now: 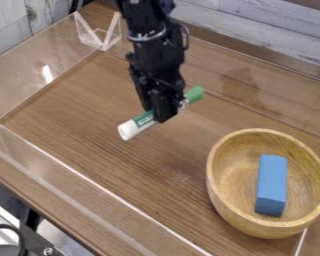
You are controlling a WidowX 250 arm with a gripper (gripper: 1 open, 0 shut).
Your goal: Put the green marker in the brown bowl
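Jaws: closed on the green marker, gripping its barrel about midway, pointing straight down.
Gripper (160, 108): black, hanging from a dark arm (149, 40) that comes in from the top of the view.
Green marker (163, 111): held clear of the worktop, lying nearly level but slanted across the view; its white end points down-left toward the camera side, its green cap up-right, just past the jaws.
Marker's place: over the wood to the left of the brown bowl, well apart from its rim, not above the bowl.
Brown bowl (227, 150): round, shallow, light wood with a thick rim, sitting on the worktop at the lower right.
Blue block (271, 184): rectangular, lying flat inside the bowl, right of its centre, long side running away from the camera.
Worktop (83, 110): dark brown wood grain, glossy.
Clear wall (69, 170): a low transparent panel runs along the near-left edge of the worktop; another clear piece stands at the back, behind the arm.
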